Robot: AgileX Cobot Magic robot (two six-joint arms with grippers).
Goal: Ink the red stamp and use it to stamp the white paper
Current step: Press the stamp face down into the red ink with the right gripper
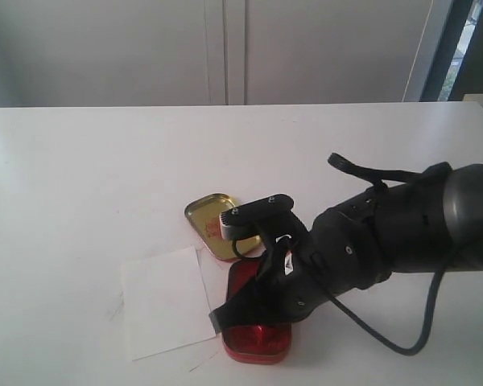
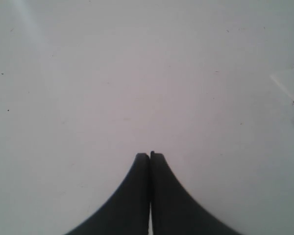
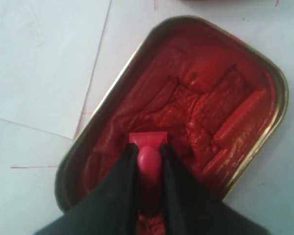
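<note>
- Looks like a robotics lab or test room rather than a home.
- Wide, plain white tabletop (image 1: 80, 177), faintly scuffed and marked.
- Behind it, plain pale cabinet doors (image 1: 129, 48) with a narrow seam.
- Dark window frame (image 1: 453, 44) at the far right, daylight beyond.
- Black robot arm (image 1: 402, 229) with a loose trailing cable (image 1: 424, 322), reaching over the table.

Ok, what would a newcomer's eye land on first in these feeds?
The open tin of bright red ink paste, low in the exterior view, with the right gripper holding the red stamp in the paste. Left of the tin in that view lies the white paper, and behind it the gold lid. The left gripper hangs shut over bare tabletop.
</note>
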